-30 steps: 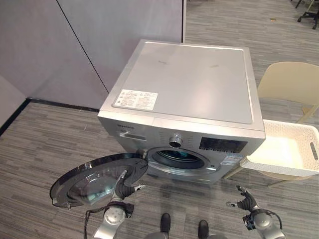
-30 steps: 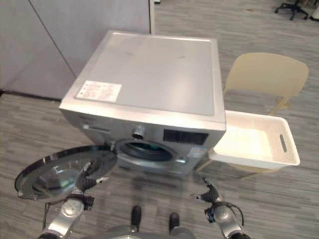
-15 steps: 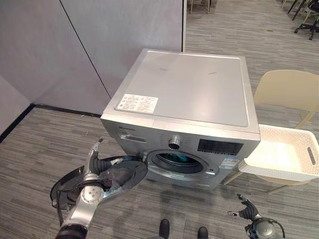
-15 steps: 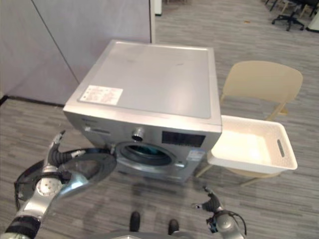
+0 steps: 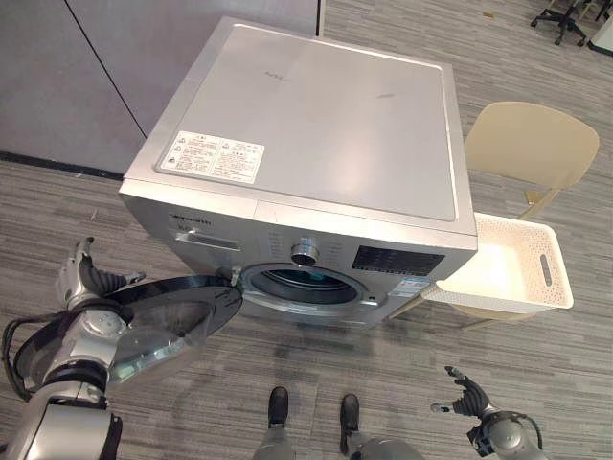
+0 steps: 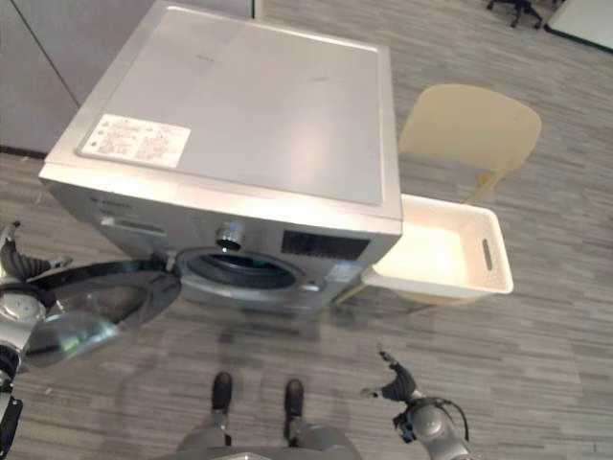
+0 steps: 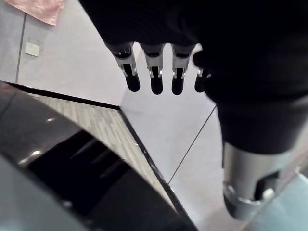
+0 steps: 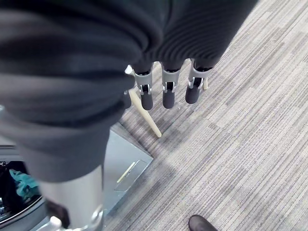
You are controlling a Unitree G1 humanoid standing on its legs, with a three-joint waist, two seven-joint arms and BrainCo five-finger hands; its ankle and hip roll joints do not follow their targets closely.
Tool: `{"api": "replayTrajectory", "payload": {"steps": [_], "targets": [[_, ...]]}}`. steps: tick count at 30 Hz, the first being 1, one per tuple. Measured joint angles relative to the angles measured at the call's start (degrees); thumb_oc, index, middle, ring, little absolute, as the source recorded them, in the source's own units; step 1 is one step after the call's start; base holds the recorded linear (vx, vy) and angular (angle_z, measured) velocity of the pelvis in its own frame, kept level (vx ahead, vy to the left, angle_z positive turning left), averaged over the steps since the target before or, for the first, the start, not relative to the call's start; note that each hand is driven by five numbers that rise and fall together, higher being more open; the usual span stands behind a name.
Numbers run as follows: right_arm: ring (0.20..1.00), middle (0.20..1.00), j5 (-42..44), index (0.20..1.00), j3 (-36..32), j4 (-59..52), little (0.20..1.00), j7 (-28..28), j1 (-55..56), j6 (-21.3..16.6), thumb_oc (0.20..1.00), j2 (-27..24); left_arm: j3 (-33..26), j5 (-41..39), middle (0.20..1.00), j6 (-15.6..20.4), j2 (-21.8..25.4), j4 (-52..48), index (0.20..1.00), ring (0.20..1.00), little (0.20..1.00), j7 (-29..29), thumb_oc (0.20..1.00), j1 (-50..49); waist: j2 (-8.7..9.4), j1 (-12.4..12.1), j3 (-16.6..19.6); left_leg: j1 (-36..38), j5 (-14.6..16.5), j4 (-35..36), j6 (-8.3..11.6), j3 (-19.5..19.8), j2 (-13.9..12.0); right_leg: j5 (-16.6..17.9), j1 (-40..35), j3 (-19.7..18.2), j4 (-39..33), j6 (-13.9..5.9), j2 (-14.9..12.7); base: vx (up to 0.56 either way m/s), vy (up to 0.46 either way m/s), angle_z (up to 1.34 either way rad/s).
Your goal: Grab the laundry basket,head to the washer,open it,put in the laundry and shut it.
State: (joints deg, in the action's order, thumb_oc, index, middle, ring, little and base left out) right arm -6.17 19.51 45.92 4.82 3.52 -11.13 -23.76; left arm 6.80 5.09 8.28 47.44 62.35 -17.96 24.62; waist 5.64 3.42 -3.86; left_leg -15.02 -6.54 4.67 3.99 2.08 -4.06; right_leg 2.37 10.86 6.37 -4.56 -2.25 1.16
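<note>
The silver washer [image 5: 316,125] stands in front of me with its round door [image 5: 163,321] swung wide open to the left. Some teal laundry [image 8: 20,181] lies inside the drum [image 5: 305,285]. The white laundry basket [image 5: 551,273] rests empty on a beige chair [image 5: 532,144] at the washer's right side. My left hand [image 5: 86,283] is open, fingers [image 7: 151,72] straight, just behind the door's outer edge. My right hand [image 5: 465,395] hangs open low at the right, above the floor, with its fingers [image 8: 166,91] straight and holding nothing.
A grey partition wall [image 5: 86,67] runs behind and to the left of the washer. Grey striped floor [image 5: 536,364] spreads out in front and to the right. Office chairs [image 5: 560,19] stand far back on the right.
The view has shifted. My left hand has moved from in front of the door out to the door's outer edge. The right hand stays low and open.
</note>
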Motion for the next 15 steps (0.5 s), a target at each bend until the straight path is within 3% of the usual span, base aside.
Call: {"api": "replayTrajectory", "payload": {"steps": [8,11,15], "targets": [[1.000,1.000,0.01,1.000,0.16,-0.36,1.000,-1.06,-1.73,0.02,1.000,-0.03,-2.95,-0.56,1.000,0.07,-1.27,2.62,1.000,1.000,1.000,4.68,1.000,-5.53,-0.41,-0.56,-1.28,0.07,0.00,-0.02,0.00,-0.08,0.39,0.13,-0.15,0.00,-0.02,0.18,-0.31,-0.01,-0.001,0.01],[1.000,1.000,-0.07,1.000,-0.35,-1.43,1.000,-1.28,-2.42,0.18,1.000,0.07,-8.27,-4.60,1.000,0.62,-8.83,-7.75,1.000,1.000,1.000,4.05,1.000,-14.48,-3.07,-2.15,-2.86,1.93,-0.01,-0.03,-0.02,0.05,1.13,-0.01,-2.28,0.34,-0.05,-0.01,-0.77,-0.04,-0.033,0.09],[1.000,1.000,-0.61,1.000,-1.30,-1.03,1.000,-1.17,-1.62,0.40,1.000,-0.34,-7.07,-5.17,1.000,1.82,-13.49,-16.95,1.000,1.000,1.000,4.30,1.000,-20.84,-5.00,-3.42,-3.30,3.22,0.03,-0.01,0.05,0.36,1.17,-0.54,-4.06,1.13,-0.40,-0.25,-1.18,-0.05,-0.039,0.16]]}}
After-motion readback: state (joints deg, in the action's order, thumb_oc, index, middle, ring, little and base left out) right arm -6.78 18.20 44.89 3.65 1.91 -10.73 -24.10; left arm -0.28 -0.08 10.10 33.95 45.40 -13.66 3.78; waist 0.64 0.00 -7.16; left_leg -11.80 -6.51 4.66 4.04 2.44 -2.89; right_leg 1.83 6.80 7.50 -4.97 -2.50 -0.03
